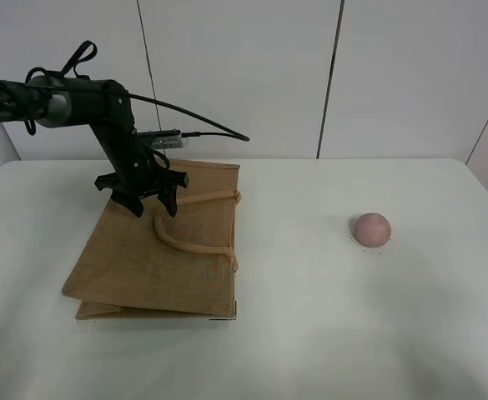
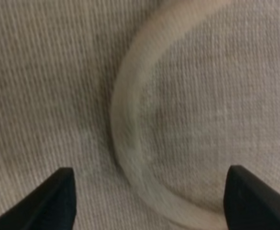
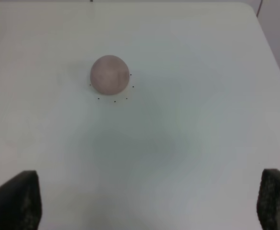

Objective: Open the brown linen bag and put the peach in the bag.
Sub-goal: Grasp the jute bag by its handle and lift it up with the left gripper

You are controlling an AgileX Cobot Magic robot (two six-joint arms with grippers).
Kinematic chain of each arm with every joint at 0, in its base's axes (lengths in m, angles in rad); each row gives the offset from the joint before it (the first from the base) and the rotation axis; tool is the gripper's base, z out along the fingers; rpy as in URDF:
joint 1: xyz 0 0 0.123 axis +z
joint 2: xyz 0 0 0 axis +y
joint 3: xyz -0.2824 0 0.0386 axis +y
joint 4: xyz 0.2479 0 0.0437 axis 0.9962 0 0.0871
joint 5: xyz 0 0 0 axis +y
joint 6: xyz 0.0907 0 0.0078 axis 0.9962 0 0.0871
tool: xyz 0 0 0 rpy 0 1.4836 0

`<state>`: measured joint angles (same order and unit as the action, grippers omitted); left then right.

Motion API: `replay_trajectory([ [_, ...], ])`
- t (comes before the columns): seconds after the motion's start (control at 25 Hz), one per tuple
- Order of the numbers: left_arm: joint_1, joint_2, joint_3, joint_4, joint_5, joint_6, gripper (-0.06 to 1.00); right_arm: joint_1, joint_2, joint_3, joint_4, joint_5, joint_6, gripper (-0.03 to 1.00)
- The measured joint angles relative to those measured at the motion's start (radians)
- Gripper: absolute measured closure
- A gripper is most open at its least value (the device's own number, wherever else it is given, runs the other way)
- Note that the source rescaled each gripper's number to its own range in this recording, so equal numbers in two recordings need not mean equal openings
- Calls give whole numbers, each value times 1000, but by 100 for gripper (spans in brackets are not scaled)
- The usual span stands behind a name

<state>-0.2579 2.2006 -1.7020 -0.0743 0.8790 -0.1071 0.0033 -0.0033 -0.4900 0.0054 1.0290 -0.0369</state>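
The brown linen bag [image 1: 164, 250] lies flat and closed on the white table [image 1: 310, 333], left of centre, its beige loop handle [image 1: 181, 237] resting on top. My left gripper [image 1: 150, 202] is open and hovers just above the bag's upper part, straddling the top of the handle loop. In the left wrist view the handle [image 2: 130, 143] curves between the two dark fingertips [image 2: 49, 201], with woven cloth [image 2: 44, 72] all around. The peach [image 1: 371, 228] sits alone on the table at the right. In the right wrist view the peach [image 3: 110, 74] lies ahead of my open, empty right gripper [image 3: 144, 203].
White wall panels stand behind the table. A black cable [image 1: 193, 112] trails from the left arm over the bag's far edge. Bare table surface [image 1: 302, 233] lies between the bag and the peach. The right arm itself is out of the exterior high view.
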Motion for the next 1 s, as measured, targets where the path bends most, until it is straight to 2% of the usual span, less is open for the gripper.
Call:
replay_trajectory([
  [0.24,0,53,-8,24,-26,2,11,0,0,0,0,0,0,-3],
  [0.6,0,117,-11,17,-66,3,11,0,0,0,0,0,0,-3],
  [0.68,0,120,-11,17,-66,3,14,0,0,0,0,0,0,-3],
  [0.76,0,124,-12,19,-66,3,25,0,0,0,0,0,0,-3],
  [0.8,0,126,-12,17,-66,3,34,0,0,0,0,0,0,-3],
  [0.96,-1,126,-21,5,-61,4,82,0,0,0,0,0,0,-3],
  [1.0,-1,126,-25,5,-53,4,90,0,0,0,0,0,0,-3],
])
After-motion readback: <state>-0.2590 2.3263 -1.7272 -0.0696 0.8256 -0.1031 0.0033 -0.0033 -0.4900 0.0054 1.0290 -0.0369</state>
